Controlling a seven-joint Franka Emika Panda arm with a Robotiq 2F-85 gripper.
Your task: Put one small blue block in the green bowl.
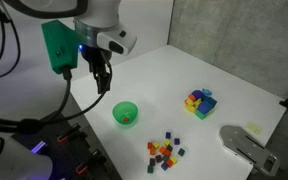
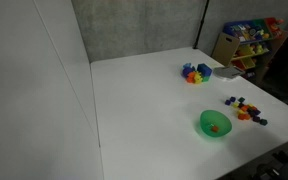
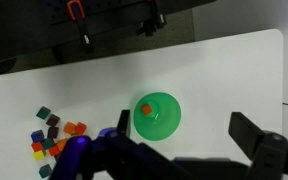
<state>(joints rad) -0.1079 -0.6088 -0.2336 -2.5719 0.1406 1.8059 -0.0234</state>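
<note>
The green bowl (image 1: 126,113) stands on the white table with one orange block (image 3: 146,110) in it; it also shows in an exterior view (image 2: 215,124) and the wrist view (image 3: 156,114). A pile of small coloured blocks (image 1: 164,150) lies near the table's front edge, with small blue blocks (image 1: 181,150) at its rim. The pile also shows in the wrist view (image 3: 52,135), with a blue block (image 3: 37,134), and in an exterior view (image 2: 244,108). My gripper (image 1: 102,72) hangs above the table beside the bowl. Its jaws (image 3: 187,128) are open and empty.
A larger cluster of coloured blocks (image 1: 199,101) sits further back on the table and shows in an exterior view (image 2: 195,73). A grey object (image 1: 246,145) lies at the table's corner. A shelf of toys (image 2: 246,42) stands beyond the table.
</note>
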